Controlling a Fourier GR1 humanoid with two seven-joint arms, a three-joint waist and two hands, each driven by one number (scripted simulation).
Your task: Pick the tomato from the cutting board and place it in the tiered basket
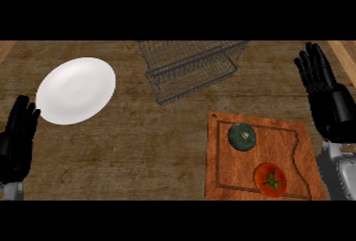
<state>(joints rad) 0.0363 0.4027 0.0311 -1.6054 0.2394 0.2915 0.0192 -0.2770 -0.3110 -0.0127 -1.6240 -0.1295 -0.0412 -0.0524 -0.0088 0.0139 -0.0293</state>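
Observation:
A red tomato (271, 180) with a green stem lies on the near part of the wooden cutting board (230, 176), at the lower right. A dark wire tiered basket (188, 66) stands at the back centre of the counter. My right hand (321, 80) is open, fingers straight and pointing away, to the right of the board and well beyond the tomato. My left hand (17, 136) is open at the left edge, fingers up, far from the board.
A dark green round vegetable (242, 136) lies on the board beyond the tomato. A white plate (75, 90) sits at the left, just beside my left hand. Brown wooden counter (139, 155) stretches between plate, basket and board.

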